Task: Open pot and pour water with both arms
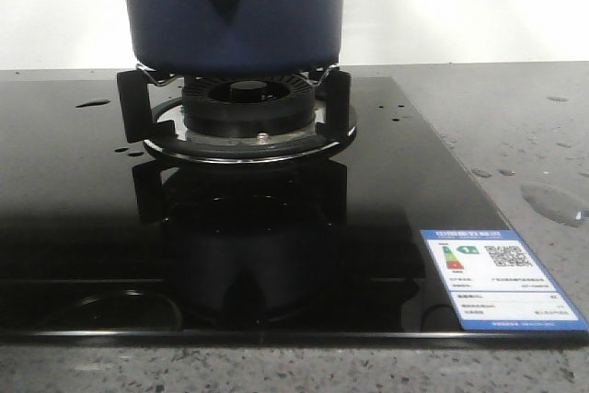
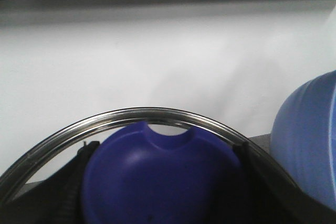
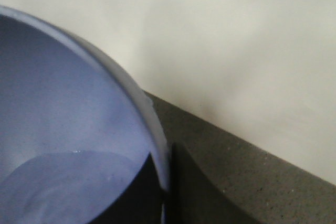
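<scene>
Drops, left: small glossy drops of water (image 1: 93, 103) lie on the black glass hob (image 1: 83, 227), far left of the burner.
Left pincer (image 2: 160, 192): its dark fingers (image 2: 71, 192) flank a blue knob (image 2: 157, 177) behind a metal-rimmed glass lid (image 2: 131, 116); closed on the knob, as far as the left wrist view shows. A lighter blue ribbed bowl (image 2: 310, 140) shows at that view's edge.
Pot (image 1: 235, 11): dark navy, seated on the pan support (image 1: 133, 103) over the burner (image 1: 244, 108), centre far, handle socket facing the camera.
Label: energy sticker (image 1: 497, 278) on the hob's near right corner.
Puddles, right: water on the grey table (image 1: 515, 117), right of the hob.
Right pincer (image 3: 168, 192): one dark finger inside, one outside a pale blue vessel rim (image 3: 142, 103); gripping that rim. Liquid lies inside the vessel.
</scene>
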`<action>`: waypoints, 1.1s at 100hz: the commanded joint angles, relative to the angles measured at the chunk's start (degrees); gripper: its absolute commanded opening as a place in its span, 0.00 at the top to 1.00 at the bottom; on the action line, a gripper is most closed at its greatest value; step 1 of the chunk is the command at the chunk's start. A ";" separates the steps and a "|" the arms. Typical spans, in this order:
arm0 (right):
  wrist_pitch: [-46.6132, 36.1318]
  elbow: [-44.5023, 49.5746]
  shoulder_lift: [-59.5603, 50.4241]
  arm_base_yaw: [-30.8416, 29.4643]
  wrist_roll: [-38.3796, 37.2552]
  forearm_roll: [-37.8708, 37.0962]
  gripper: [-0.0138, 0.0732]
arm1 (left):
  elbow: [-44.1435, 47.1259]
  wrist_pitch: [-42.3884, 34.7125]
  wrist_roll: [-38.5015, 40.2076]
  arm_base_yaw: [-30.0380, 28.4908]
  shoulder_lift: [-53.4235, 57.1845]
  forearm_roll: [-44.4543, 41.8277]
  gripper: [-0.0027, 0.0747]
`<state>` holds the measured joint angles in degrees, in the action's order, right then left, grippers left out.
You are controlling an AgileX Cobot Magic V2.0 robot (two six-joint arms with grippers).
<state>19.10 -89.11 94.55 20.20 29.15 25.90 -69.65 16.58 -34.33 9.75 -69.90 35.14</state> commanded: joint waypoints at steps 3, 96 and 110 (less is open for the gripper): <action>-18.79 4.94 -6.10 2.07 2.54 2.18 0.91 | -2.13 -5.63 0.04 -0.13 1.51 1.00 0.48; -55.50 18.83 -10.24 9.84 2.44 -9.92 0.91 | -2.13 -6.39 0.04 -0.13 1.51 1.00 0.48; -58.58 18.83 -10.24 9.84 2.44 -11.79 0.91 | -2.13 -6.51 0.04 -0.13 1.51 1.00 0.48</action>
<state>-32.17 -68.62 87.37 29.96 31.41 16.73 -69.65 15.63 -34.33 9.75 -69.90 35.14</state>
